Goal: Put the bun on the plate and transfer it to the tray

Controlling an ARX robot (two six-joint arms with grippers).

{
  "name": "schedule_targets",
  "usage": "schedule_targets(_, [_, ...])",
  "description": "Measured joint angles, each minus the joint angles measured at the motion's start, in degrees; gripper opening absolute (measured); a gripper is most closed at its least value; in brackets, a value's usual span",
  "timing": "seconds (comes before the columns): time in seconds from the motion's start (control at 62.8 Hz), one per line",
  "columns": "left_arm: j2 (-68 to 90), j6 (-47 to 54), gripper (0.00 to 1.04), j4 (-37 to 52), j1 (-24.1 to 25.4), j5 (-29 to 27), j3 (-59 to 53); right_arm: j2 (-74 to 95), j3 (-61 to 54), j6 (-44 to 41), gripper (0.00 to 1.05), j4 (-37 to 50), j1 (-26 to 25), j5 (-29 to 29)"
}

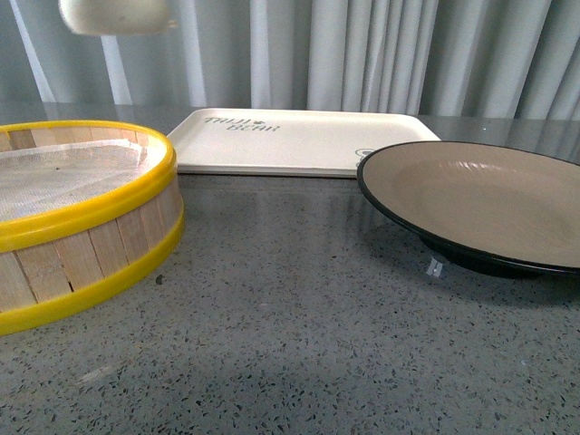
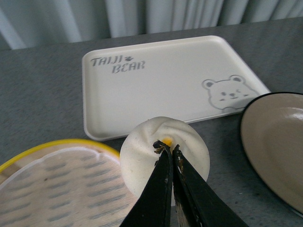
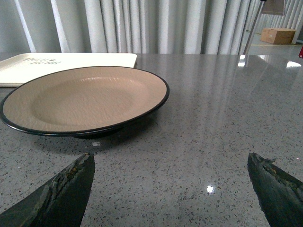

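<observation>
The left claw (image 2: pixel 168 150) pinches the bun (image 2: pixel 142 156) by its pleated top, held aloft above the steamer basket; the right claw (image 3: pixel 169 158) hangs spread wide.

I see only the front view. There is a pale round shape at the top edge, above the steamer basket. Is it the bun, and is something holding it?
Observer: Yes, it is the bun; the left gripper is shut on its pleated top, jaws pinched together.
Operator: And the right gripper?
Observer: The right gripper is open, holding nothing, with the plate ahead of it.
Operator: Is the whole tray free?
Observer: Yes, the tray carries nothing, also in the corner that the plate hides from you.
</observation>
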Motion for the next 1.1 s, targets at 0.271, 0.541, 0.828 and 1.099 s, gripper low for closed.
schedule_targets(0.271, [16.02,-1.22,0.04,2.03,-13.22,-0.26,11.43,0.00,0.00,0.00,0.96,0.00,0.00,0.00])
schedule_targets(0.541, [26.64,-4.48,0.04,6.01,-19.69,0.22,17.59,0.00,0.00,0.00,0.96,0.00,0.00,0.00])
schedule_targets(0.828, [32.87,-7.06,0.04,11.10,-21.40,-0.87,17.27,0.00,0.00,0.00,0.96,0.00,0.00,0.00])
schedule_targets(1.099, [35.52,-7.04,0.04,14.12,-21.27,-3.08,17.00,0.00,0.00,0.00,0.96,0.00,0.00,0.02])
